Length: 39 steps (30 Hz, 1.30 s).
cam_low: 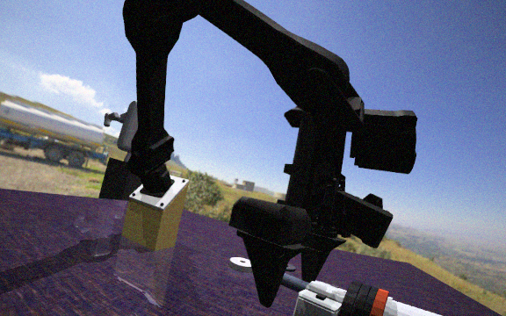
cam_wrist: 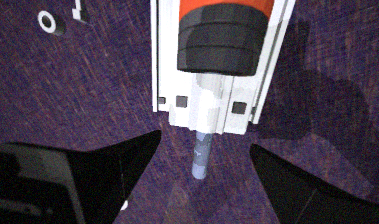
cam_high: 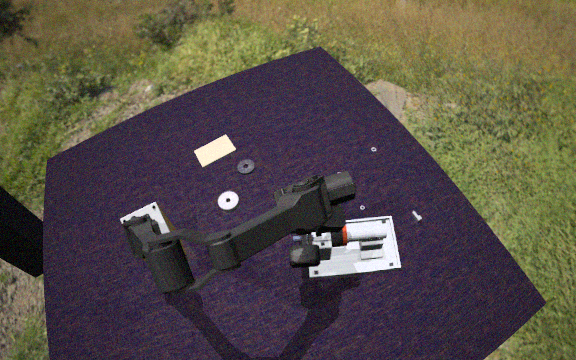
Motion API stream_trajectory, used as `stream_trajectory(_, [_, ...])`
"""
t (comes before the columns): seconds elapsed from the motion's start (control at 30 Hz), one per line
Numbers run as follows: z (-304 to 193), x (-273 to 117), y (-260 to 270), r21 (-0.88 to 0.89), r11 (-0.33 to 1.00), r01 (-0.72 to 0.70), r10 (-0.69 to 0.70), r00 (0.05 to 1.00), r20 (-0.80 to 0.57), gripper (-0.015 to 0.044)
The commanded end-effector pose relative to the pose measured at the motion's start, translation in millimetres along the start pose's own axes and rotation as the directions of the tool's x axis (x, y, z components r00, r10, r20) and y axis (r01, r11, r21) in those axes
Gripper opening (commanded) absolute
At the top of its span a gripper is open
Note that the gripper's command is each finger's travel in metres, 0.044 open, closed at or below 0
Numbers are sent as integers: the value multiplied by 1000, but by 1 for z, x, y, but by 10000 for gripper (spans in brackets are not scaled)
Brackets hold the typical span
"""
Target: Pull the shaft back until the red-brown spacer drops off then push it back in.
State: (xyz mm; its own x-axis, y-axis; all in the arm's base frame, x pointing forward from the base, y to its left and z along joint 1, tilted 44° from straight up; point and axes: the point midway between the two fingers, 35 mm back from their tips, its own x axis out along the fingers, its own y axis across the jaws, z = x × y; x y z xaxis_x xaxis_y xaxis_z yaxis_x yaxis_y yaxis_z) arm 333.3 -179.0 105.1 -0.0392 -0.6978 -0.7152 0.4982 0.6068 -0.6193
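Observation:
My gripper (cam_low: 287, 292) (cam_wrist: 204, 140) is open and empty. Its fingers stand apart on either side of the blue-grey shaft (cam_high: 296, 238) (cam_low: 293, 282) (cam_wrist: 201, 157), whose free end sticks out of the white support block (cam_low: 319, 303) (cam_wrist: 207, 112). Beyond this block, several black spacers (cam_high: 338, 236) (cam_low: 358, 298) (cam_wrist: 217, 42) sit side by side. The red-brown spacer (cam_high: 345, 235) (cam_low: 380, 302) (cam_wrist: 187, 9), bright orange here, is still in line with them, against the white housing (cam_high: 368, 231) (cam_low: 415, 308). In the wrist view the fingers do not touch the shaft.
The assembly stands on a white base plate (cam_high: 340, 269). A white disc (cam_high: 223, 206), a grey disc (cam_high: 240, 169) and a cream card (cam_high: 214, 150) lie behind the arm. Small rings and a white bolt (cam_high: 417, 216) lie near the plate.

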Motion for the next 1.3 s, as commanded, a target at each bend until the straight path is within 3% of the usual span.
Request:
stream_trajectory(0.0, [-2, 2, 1, -8, 1000, -3, 3, 1000, -4, 440])
stream_trajectory(1.27, [-1, 11, 1, -8, 1000, -3, 3, 1000, -4, 440])
